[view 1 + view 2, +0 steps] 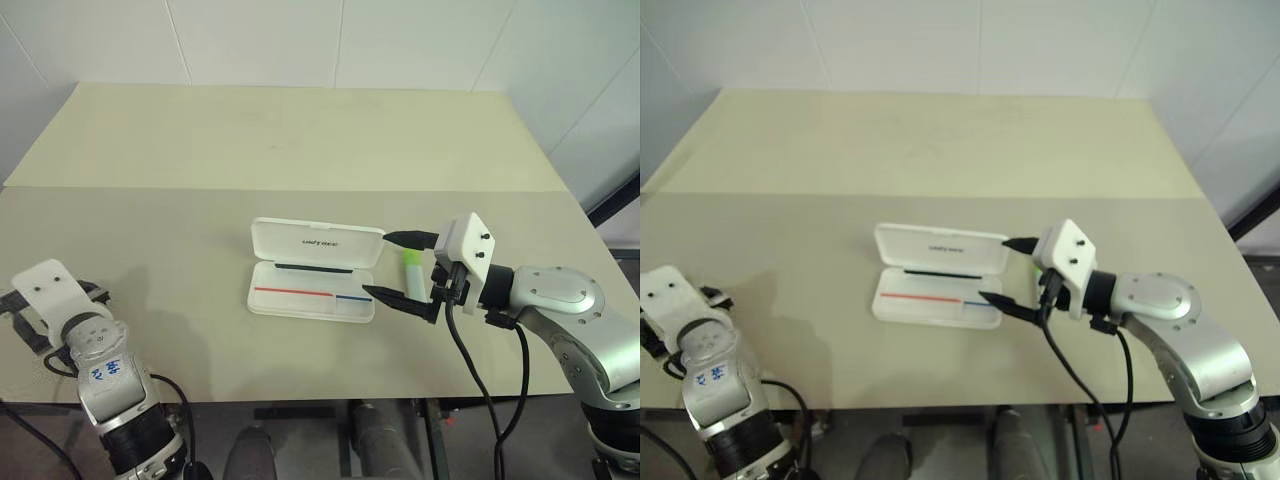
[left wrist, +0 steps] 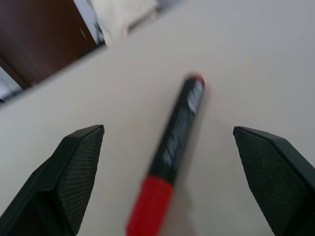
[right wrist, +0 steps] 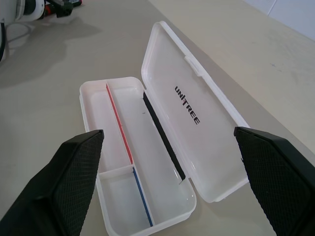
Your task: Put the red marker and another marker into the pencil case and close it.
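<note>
The pencil case (image 1: 311,291) lies open mid-table, its lid (image 3: 197,113) tilted up behind the tray and a red-and-blue stripe inside. My right gripper (image 1: 400,268) hovers open at the case's right end, pointing over it, fingers (image 3: 74,167) empty. The other marker (image 1: 411,266), green-capped, lies on the table just right of the case, under that gripper. At the far left edge, my left gripper (image 2: 168,129) stands open and low over the red marker (image 2: 172,147), which lies on the table between the fingers, untouched.
The beige table (image 1: 200,330) has a seam (image 1: 150,187) across its middle, with a white wall behind it. The front edge runs close below both arms. Black cables (image 1: 470,370) hang from the right wrist. Beyond the left table edge there is a dark panel (image 2: 39,39).
</note>
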Robot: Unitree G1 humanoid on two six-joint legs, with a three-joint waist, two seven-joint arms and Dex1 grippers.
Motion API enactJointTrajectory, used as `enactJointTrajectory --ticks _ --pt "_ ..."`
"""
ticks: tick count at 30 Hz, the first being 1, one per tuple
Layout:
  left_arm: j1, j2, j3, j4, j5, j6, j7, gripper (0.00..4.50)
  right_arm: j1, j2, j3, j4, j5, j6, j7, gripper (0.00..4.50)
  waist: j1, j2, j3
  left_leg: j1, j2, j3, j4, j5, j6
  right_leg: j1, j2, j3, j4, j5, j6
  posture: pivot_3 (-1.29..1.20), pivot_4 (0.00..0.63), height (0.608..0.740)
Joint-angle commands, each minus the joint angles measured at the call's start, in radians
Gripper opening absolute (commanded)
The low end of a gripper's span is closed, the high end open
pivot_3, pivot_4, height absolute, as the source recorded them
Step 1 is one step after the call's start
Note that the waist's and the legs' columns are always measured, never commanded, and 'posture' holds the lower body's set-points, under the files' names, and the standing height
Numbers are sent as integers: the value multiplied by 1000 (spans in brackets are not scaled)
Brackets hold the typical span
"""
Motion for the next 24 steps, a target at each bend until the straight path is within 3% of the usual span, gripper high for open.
enactJointTrajectory --ticks 1,14,18,20,21,22,23,24 --pt "2 -4 75 24 -67 -1 -16 4478 -7 -3 -19 -12 -9 -10 -10 4500 1 0 0 0 0 0 0 0 0 0 0 0 0 0 0 0 150 740" --pt "-13 47 154 170 -197 8 -6 4478 9 -16 -34 -25 -7 -2 -21 4500 -8 2 -1 9 -3 -1 -1 0 -1 4 0 1 -1 3 -3 0 150 740" --pt "3 56 177 238 -266 6 -46 4478 8 -19 -36 -24 -6 -2 -22 4500 -32 15 -8 18 -4 -3 0 -6 -4 15 0 -1 -21 9 -1 0 150 740" --pt "15 63 173 270 -284 12 -70 4294 6 -20 -34 -23 -7 -2 -22 4500 -43 26 -15 17 -5 -4 0 -9 -8 18 0 -4 -47 27 1 0 150 740" --pt "22 67 169 284 -287 11 -76 4073 4 -20 -33 -21 -7 -3 -22 4500 -52 34 -18 15 -4 -6 -1 -10 -7 20 0 -9 -66 37 1 0 150 740" --pt "20 65 179 293 -302 28 -72 3804 3 -21 -32 -20 -8 -4 -21 4500 -68 54 -20 12 -3 -10 -3 -10 -6 29 0 -15 -93 59 3 0 150 740" --pt "17 66 187 300 -311 43 -66 3475 2 -22 -32 -19 -9 -5 -20 4500 -59 77 -30 0 10 -22 -12 -10 -5 55 4 -31 -151 95 8 0 150 740" --pt "14 68 191 305 -318 51 -61 3133 1 -22 -32 -19 -9 -6 -20 4500 -44 70 -34 -9 26 -23 -26 -7 2 61 -11 -102 -115 93 -21 0 150 740"
